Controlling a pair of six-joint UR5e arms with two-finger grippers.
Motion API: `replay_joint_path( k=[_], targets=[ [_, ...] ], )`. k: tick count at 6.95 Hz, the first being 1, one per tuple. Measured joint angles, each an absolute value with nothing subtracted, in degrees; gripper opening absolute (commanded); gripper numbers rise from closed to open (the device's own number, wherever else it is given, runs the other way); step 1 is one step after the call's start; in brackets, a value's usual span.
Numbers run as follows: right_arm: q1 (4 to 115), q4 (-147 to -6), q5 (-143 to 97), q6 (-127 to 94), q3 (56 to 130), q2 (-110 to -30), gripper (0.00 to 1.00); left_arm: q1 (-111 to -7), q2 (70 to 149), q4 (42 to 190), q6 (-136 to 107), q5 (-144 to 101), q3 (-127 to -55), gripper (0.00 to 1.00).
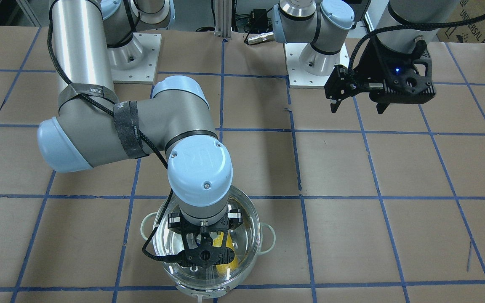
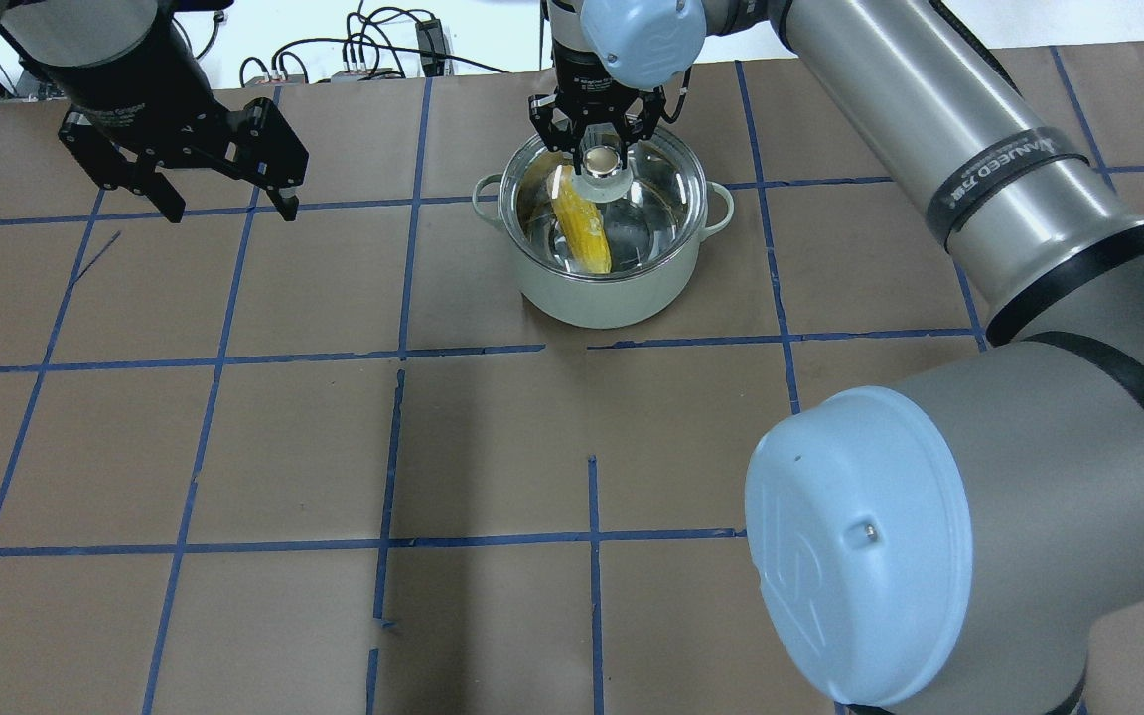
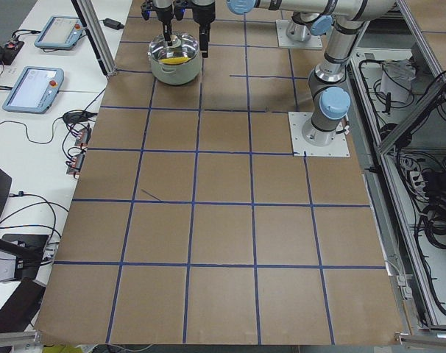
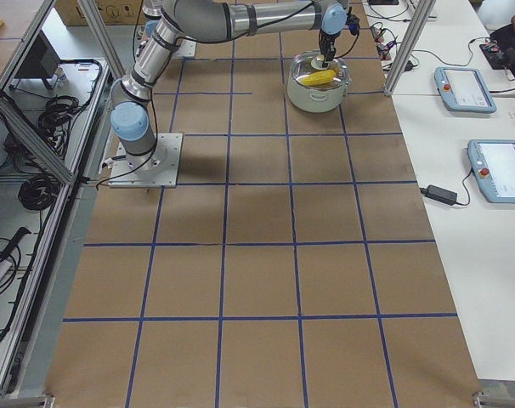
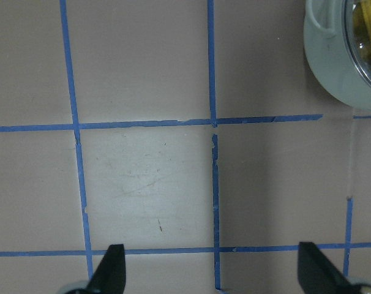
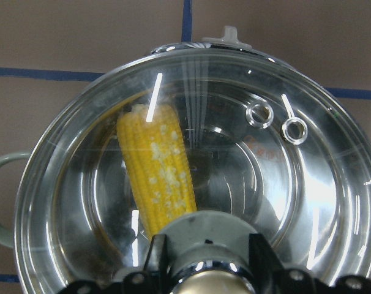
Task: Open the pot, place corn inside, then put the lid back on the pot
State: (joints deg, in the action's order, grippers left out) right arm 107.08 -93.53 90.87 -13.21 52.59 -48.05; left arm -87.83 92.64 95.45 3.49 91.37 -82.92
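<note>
Overhead, finds the pot [image 2: 612,293] standing on the brown taped table [image 2: 493,447], with the corn [image 2: 582,228] lying inside and the lid [image 2: 656,204] over its mouth; cannot tell whether fully seated. Shows the right gripper [image 2: 602,149] clenched on the lid's knob [image 2: 602,161], and the left gripper [image 2: 231,204] released, holding nothing, hanging above the table well apart from the pot. From the front, hides the knob behind the right wrist, yet lets yellow corn show through the glass. From both table ends, sets the pot small and far, corn visible inside. From the left wrist, catches both fingertips [image 5: 112,269] spread wide over the table, the pot's wall at the upper right corner. From the right wrist, looks down through the glass at the corn, fingers [image 6: 156,257] pressed either side of the knob.
</note>
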Motion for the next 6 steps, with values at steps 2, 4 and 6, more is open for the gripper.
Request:
replay_joint_path(
  k=[2, 4, 6],
  targets=[
    [105.7, -93.0, 90.3, -12.9, 50.7, -48.7, 1.0, -87.8, 92.6, 95.5, 3.5, 91.5, -83.0, 1.0],
    [103.7, -91.3, 90.1, -11.3, 46.1, -49.6, 1.0, -87.8, 92.6, 95.4, 3.5, 91.6, -83.0, 1.0],
    [101.5, -83.3, 90.4, -9.9, 44.8, -53.5, 1.0, -87.8, 92.6, 95.4, 3.5, 91.6, -83.0, 1.0]
  ],
)
